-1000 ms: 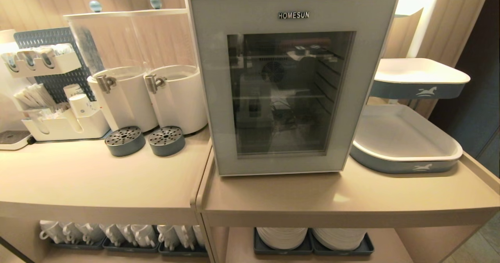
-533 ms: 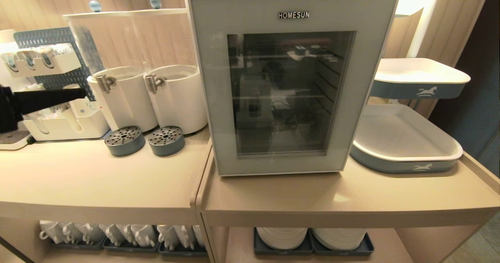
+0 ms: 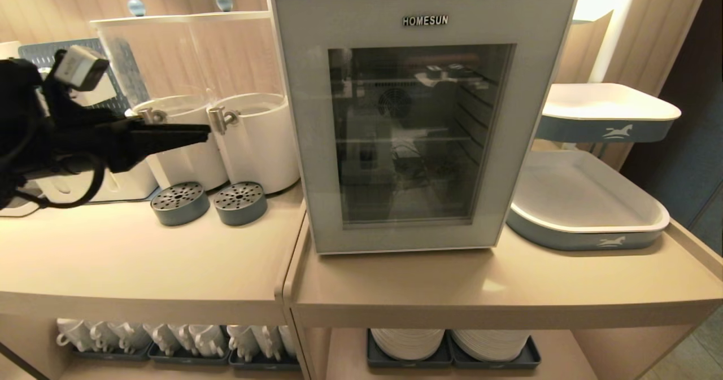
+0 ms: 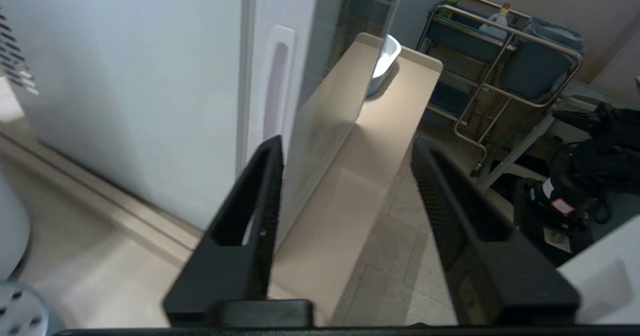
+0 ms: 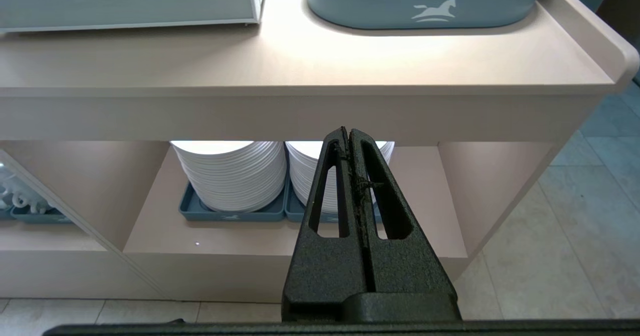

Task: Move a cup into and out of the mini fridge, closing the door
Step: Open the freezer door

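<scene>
Here the white boxy mini fridge point(image 3: 421, 114) sits on the beige desk point(image 3: 452, 284), its grey-blue glass door point(image 3: 421, 137) shut; left end effector point(image 4: 345, 151) gapes beside it, right end effector point(image 5: 348, 132) pinched closed below.

- The left claw point(image 3: 197, 133) is being brought in from the left edge of the head view, now reaching level across the white dispensers point(image 3: 226, 143) toward the mini fridge point(image 3: 421, 120).
- Its fingers point(image 4: 250, 211), formerly pressed together, are being spread apart.
</scene>
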You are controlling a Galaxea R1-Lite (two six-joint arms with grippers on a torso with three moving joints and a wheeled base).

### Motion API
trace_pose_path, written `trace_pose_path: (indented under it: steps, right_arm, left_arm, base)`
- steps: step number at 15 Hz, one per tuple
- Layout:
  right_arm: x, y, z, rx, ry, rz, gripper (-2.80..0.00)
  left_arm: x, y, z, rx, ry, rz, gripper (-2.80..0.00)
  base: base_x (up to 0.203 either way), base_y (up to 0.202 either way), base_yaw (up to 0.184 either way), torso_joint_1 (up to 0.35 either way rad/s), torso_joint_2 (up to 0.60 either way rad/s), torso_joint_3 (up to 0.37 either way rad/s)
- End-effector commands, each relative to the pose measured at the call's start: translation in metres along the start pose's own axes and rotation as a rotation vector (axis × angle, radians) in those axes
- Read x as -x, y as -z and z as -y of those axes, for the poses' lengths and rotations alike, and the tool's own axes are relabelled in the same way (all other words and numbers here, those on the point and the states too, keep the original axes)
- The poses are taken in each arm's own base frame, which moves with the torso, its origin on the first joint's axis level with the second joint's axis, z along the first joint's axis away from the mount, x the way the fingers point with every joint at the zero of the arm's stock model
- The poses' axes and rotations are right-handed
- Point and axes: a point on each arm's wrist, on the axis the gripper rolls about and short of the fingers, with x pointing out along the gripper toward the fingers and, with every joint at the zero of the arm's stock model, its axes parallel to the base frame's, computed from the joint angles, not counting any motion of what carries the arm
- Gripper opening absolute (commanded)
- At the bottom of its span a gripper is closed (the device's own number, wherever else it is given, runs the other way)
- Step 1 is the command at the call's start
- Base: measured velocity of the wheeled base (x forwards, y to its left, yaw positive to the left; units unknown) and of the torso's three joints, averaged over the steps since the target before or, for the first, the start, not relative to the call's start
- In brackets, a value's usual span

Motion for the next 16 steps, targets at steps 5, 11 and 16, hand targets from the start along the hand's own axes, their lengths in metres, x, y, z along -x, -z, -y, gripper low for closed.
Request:
trace_pose_path:
  steps: [5,11,16]
  right_arm:
    - [0.0,0.0,0.0,0.0,0.0,-0.002,-2.8]
    - [0.0,0.0,0.0,0.0,0.0,-0.002,-2.8]
    - [0.0,0.0,0.0,0.002,0.0,-0.002,-2.8]
  left_arm:
    - [-0.068,0.027,-0.032,0.02,0.157,-0.029,0.0]
    - [-0.091,0.045,-0.035,-0.021,0.214,-0.023,0.0]
    - [-0.095,0.048,-0.037,-0.017,0.228,-0.026,0.0]
  base:
    - [0.0,0.0,0.0,0.0,0.0,0.0]
    - [0.0,0.0,0.0,0.0,0.0,0.0]
    - [0.0,0.0,0.0,0.0,0.0,0.0]
